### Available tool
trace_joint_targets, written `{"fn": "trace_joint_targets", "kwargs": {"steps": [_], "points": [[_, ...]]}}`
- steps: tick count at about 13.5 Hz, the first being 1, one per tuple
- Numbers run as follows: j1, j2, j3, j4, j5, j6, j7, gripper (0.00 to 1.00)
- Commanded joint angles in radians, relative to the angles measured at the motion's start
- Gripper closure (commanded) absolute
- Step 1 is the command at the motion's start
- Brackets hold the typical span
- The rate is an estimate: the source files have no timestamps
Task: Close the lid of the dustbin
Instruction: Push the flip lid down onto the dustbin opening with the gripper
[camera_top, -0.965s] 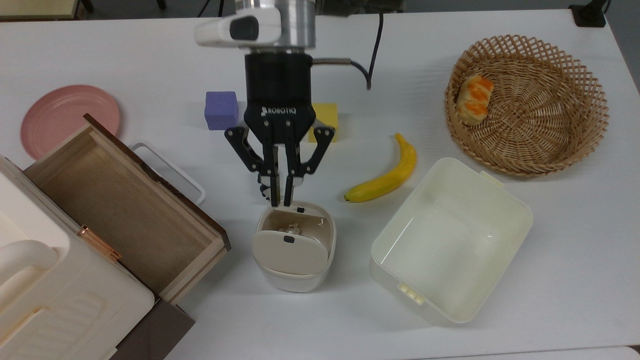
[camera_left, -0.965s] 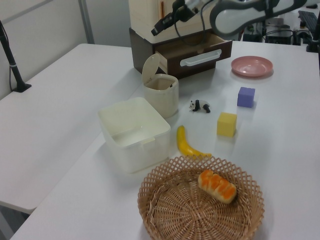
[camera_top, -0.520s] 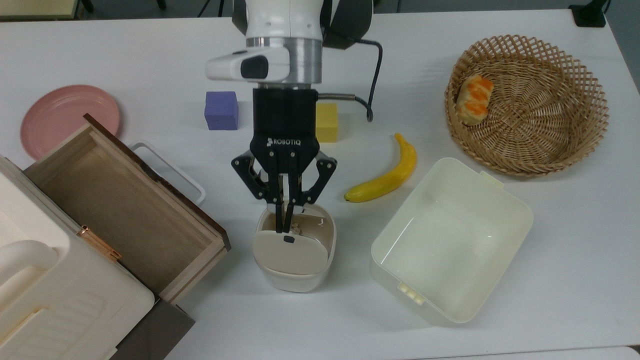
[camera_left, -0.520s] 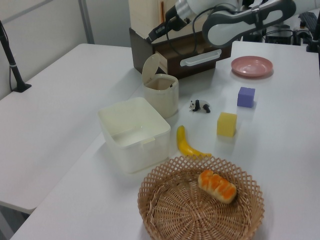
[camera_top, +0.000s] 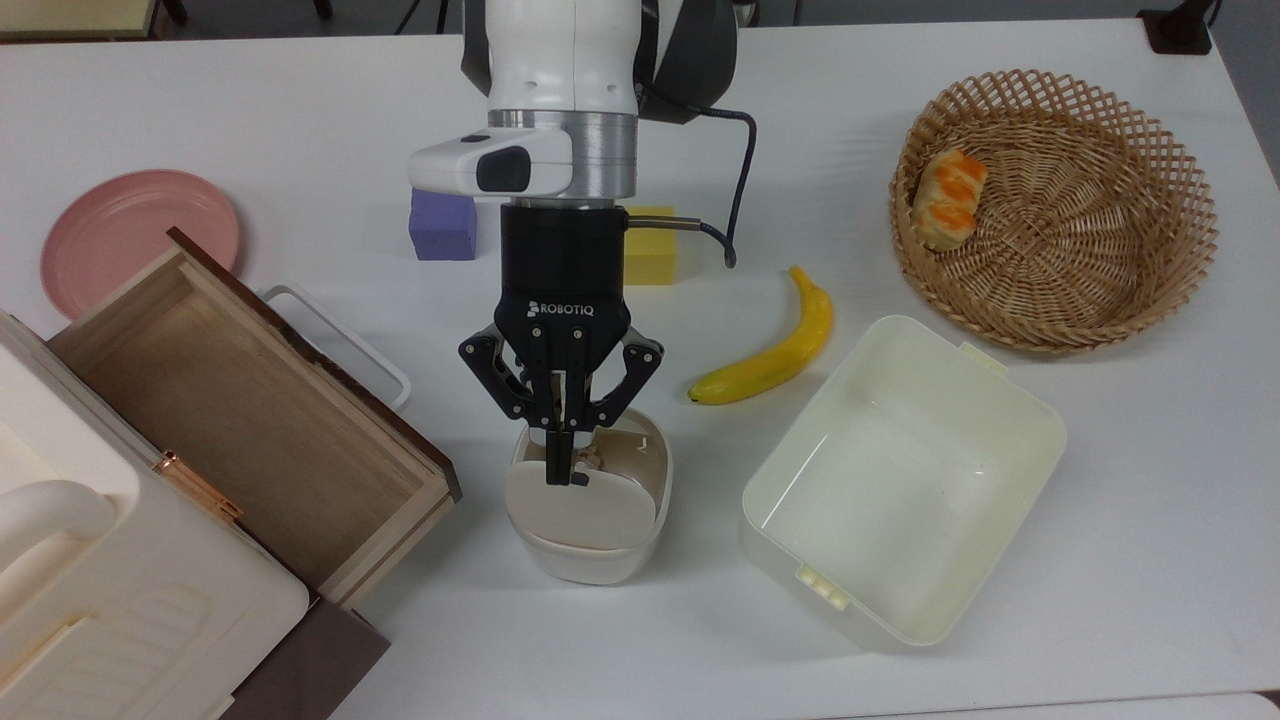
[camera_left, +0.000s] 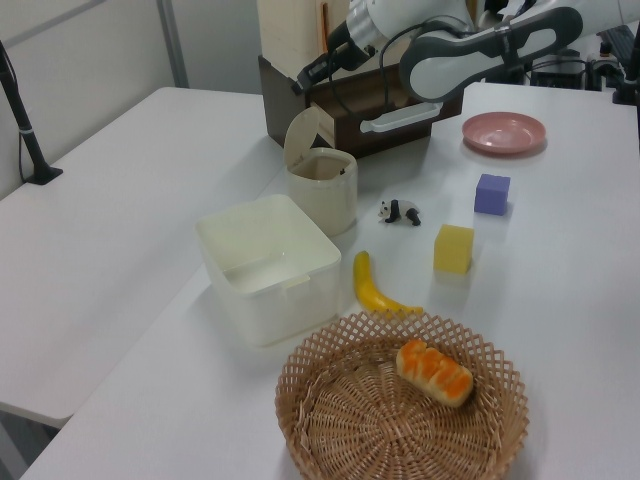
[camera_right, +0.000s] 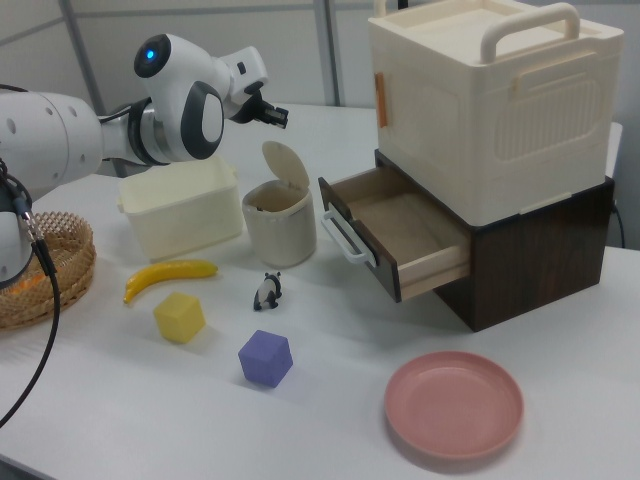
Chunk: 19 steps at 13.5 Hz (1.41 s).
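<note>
The lid is seen raised above the dustbin (mid-worktop, beside the drawer). The claw, fingers pressed together, is poised above it. Closing is judged outstanding.

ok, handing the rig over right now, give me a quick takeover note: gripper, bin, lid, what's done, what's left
Gripper: fingers shut and holding nothing, high above the dustbin; in the top view its tips overlap the lid's free edge.
Lid: open, standing up from the back of the bin, tilted; no contact apparent in the side views.
Dustbin: upright on the table between the open wooden drawer and the cream tub.
Done: approach above the lid.
Left: bring the fingers down onto the lid and likely push it flat until it shuts.
</note>
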Motion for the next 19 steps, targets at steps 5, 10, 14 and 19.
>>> {"fn": "trace_joint_targets", "kwargs": {"steps": [5, 10, 14, 19], "points": [[0.012, -0.027, -0.011, -0.083, -0.022, -0.028, 0.028, 1.00], [0.015, -0.067, -0.013, -0.156, -0.020, -0.030, 0.022, 1.00], [0.020, -0.071, -0.013, -0.198, -0.022, -0.088, 0.020, 1.00], [0.043, -0.068, -0.010, -0.287, -0.025, -0.091, 0.007, 1.00]]}}
